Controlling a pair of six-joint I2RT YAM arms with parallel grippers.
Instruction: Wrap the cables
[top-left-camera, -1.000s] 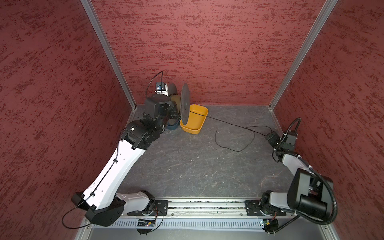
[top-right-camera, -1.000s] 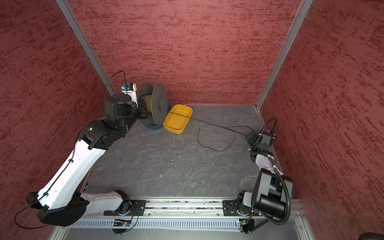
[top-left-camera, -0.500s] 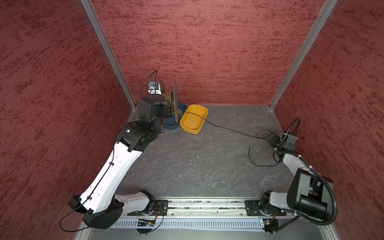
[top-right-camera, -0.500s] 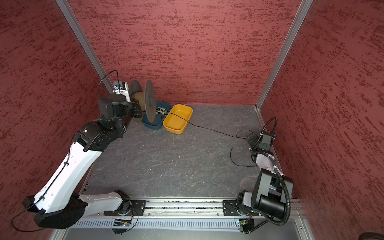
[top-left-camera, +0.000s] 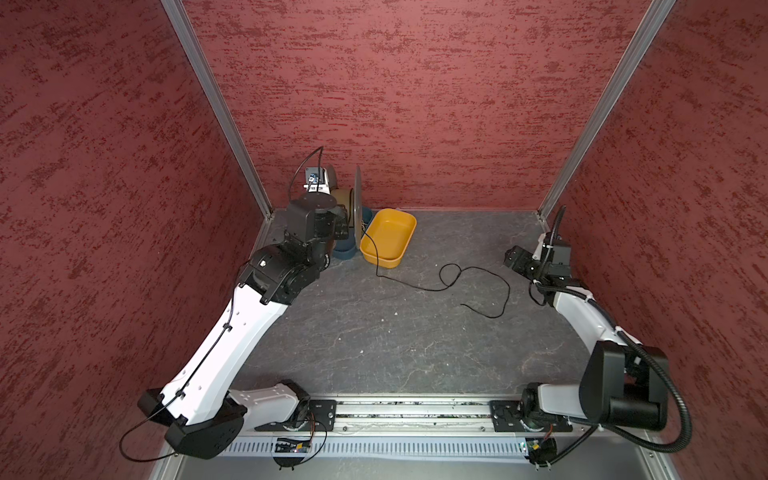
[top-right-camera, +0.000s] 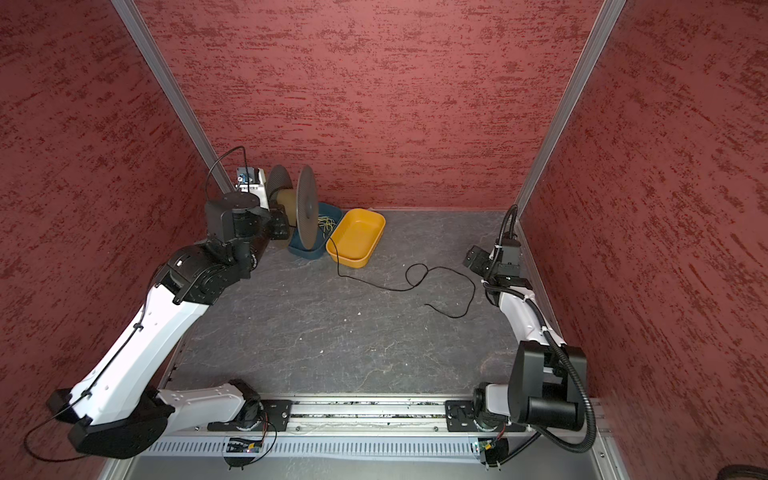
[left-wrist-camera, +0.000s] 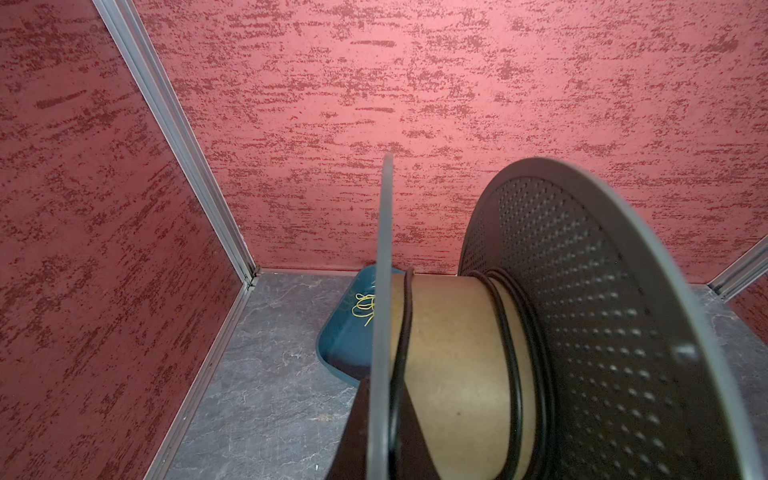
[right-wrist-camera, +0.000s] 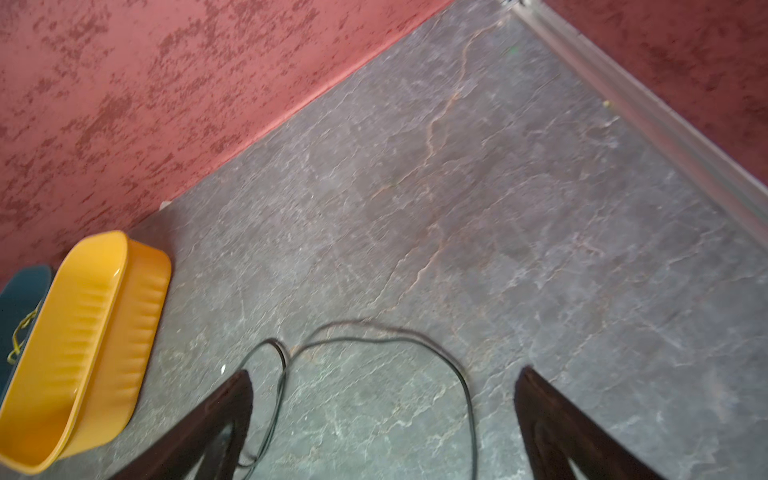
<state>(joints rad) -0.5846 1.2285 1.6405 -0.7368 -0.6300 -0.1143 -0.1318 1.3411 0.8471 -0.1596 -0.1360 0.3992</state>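
A spool (top-left-camera: 357, 208) (top-right-camera: 306, 212) with grey flanges and a brown core (left-wrist-camera: 453, 353) is held upright in the back left corner, above the blue tray. My left gripper (left-wrist-camera: 380, 432) (top-right-camera: 280, 222) is shut on one flange. A few turns of the thin black cable (left-wrist-camera: 509, 353) lie on the core. The rest of the cable (top-left-camera: 415, 286) (top-right-camera: 374, 286) drops past the yellow tray's corner and lies slack on the floor in a loop and a wide curl. My right gripper (right-wrist-camera: 384, 372) (top-left-camera: 513, 262) (top-right-camera: 473, 259) hangs open over that curl (right-wrist-camera: 415, 343), holding nothing.
A yellow tray (top-left-camera: 382, 262) (top-right-camera: 349, 262) (right-wrist-camera: 83, 332) stands beside a blue tray (top-left-camera: 345, 251) (top-right-camera: 305, 251) (left-wrist-camera: 345, 345) holding yellow-green strands (top-right-camera: 326, 224) (left-wrist-camera: 363, 305). Red walls close in on three sides, and the arms' base rail (top-left-camera: 415, 411) runs along the front.
The left arm swung the spool left, from over the yellow tray towards the corner. The cable, taut a second ago, went slack and its loose part shifted on the floor. The right gripper stayed open.
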